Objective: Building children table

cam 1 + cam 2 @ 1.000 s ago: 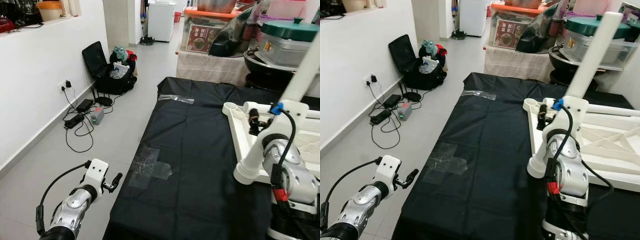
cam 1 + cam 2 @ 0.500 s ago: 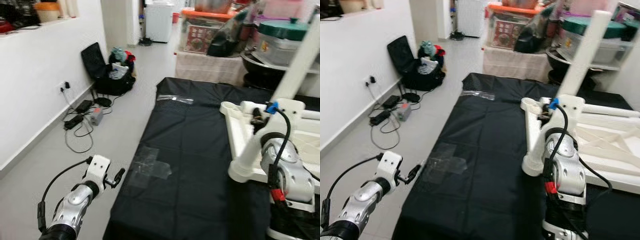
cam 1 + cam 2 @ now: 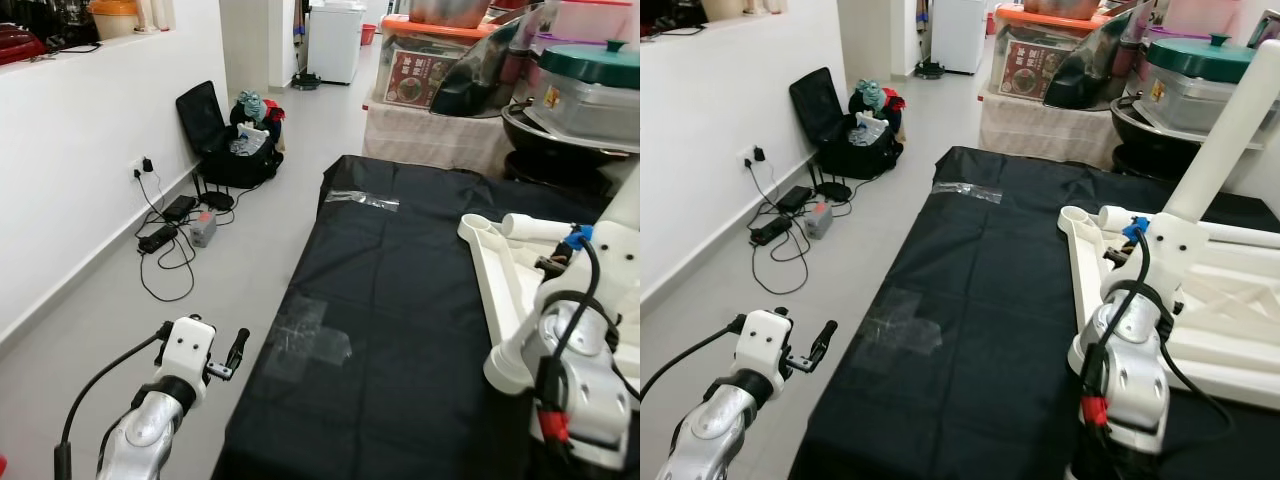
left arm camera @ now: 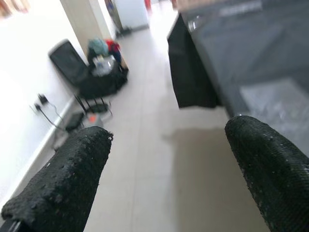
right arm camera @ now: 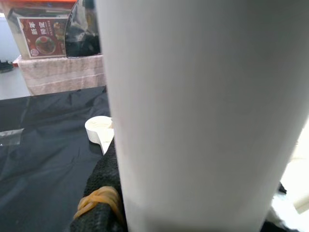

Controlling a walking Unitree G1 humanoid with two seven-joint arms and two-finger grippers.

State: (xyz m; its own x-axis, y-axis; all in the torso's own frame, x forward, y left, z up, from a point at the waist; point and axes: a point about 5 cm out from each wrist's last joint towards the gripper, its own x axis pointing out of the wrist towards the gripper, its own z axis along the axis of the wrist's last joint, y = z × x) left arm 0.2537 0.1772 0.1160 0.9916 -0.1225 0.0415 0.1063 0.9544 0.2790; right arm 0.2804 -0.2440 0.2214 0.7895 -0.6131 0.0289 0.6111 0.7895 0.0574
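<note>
Since a second ago, the smooth white table leg (image 3: 1225,130) in my right gripper (image 3: 1122,255) has tilted rightward. Black cloth (image 3: 400,300) lies beneath the white plastic tabletop (image 3: 1230,300). My left gripper (image 3: 237,350) hangs wide apart over floor tiles, rough-padded fingers (image 4: 63,179) empty.

Surface: a low platform is draped in a black cloth (image 3: 400,300).
On cloth: a white tabletop frame (image 3: 1200,300) is laid at the robot's right; clear tape patches (image 3: 310,340) are stuck near its left edge.
Floor: grey tiles (image 3: 200,300).
</note>
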